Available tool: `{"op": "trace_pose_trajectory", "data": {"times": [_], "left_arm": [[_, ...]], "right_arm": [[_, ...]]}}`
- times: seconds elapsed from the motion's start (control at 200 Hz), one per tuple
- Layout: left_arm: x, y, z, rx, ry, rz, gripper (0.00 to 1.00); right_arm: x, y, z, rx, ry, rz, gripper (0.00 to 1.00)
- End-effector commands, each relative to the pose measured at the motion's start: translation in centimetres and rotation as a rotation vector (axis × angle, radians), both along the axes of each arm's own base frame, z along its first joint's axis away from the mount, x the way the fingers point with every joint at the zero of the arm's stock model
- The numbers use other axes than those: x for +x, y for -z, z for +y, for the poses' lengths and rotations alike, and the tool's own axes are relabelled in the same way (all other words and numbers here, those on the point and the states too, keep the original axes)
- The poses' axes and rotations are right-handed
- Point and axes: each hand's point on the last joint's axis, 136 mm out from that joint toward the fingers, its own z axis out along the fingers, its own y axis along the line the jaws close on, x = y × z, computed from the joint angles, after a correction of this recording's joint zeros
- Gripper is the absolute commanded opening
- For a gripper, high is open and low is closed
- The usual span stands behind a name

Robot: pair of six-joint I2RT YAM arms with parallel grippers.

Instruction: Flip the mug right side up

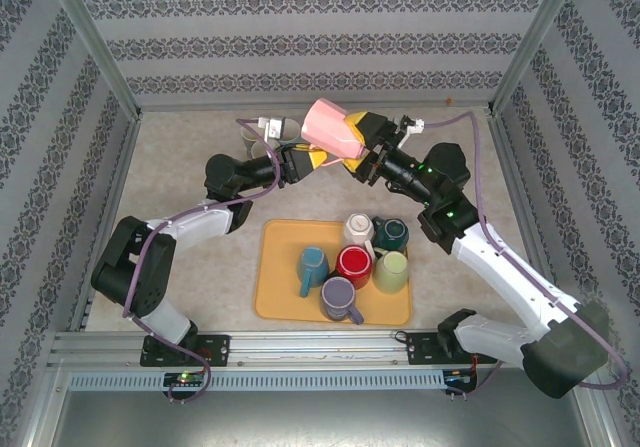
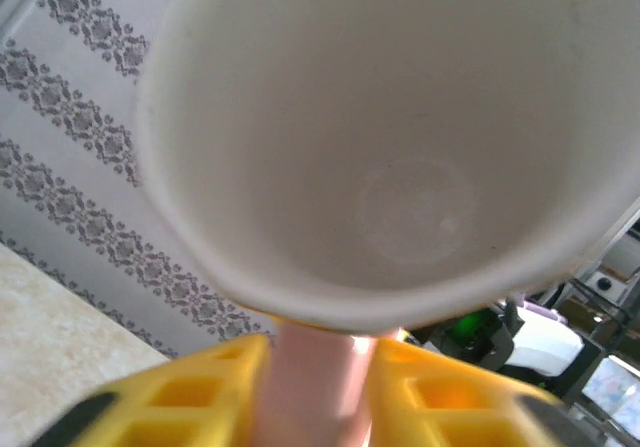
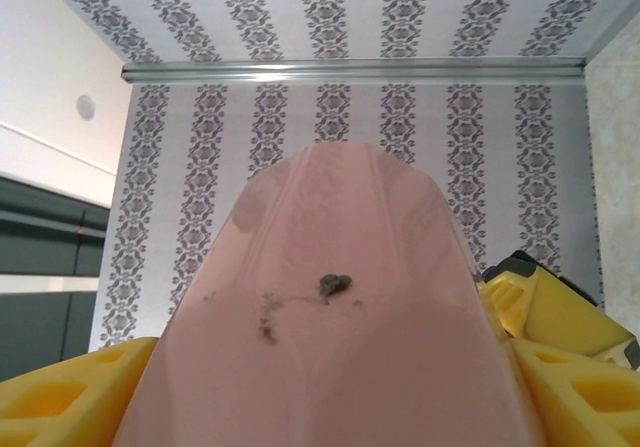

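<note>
Left pincer is closed on the pink mug; your left wrist view shows its yellow fingers pressed to either side of a pink part just below the rim. Right pincer holds the same mug, spread wide, the body filling the gap between its fingers. You will find the mug lifted above the back of the worktop, tilted, between the two arms. Dark smudges mark its side. Six other mugs stand on the orange tray.
</note>
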Motion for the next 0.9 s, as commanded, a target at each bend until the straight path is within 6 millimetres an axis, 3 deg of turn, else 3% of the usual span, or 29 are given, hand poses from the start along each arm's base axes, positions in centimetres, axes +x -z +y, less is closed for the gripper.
{"op": "trace_pose_trajectory", "data": {"times": [0.0,0.09,0.18,0.335,0.445,0.734,0.899], "left_arm": [[-2.6,-2.9,0.0,-0.032,0.045,-0.186,0.14],[-2.8,-3.0,0.1,-0.030,0.047,-0.196,0.00],[-3.1,-3.4,0.2,-0.035,0.045,-0.208,0.00],[-3.7,-4.2,0.5,-0.042,0.053,-0.220,0.00],[-4.1,-4.7,0.7,-0.049,0.054,-0.223,0.00],[-3.8,-4.5,1.0,-0.059,0.027,-0.182,0.00],[-1.4,-1.8,1.0,0.107,-0.144,-0.136,0.00]], "right_arm": [[-0.5,-2.7,-0.3,0.055,0.013,-0.098,0.35],[-0.5,-2.5,0.0,0.050,0.004,-0.094,0.35],[-0.6,-2.2,-0.1,0.041,0.007,-0.085,0.39],[-0.6,-1.6,-1.0,-0.002,0.040,-0.077,0.70],[-0.7,-1.3,-1.8,-0.040,0.073,-0.084,0.97],[-0.9,1.5,-5.6,-0.150,0.215,-0.061,0.98],[-2.2,3.1,-9.9,-0.380,0.357,-0.053,0.98]]}}
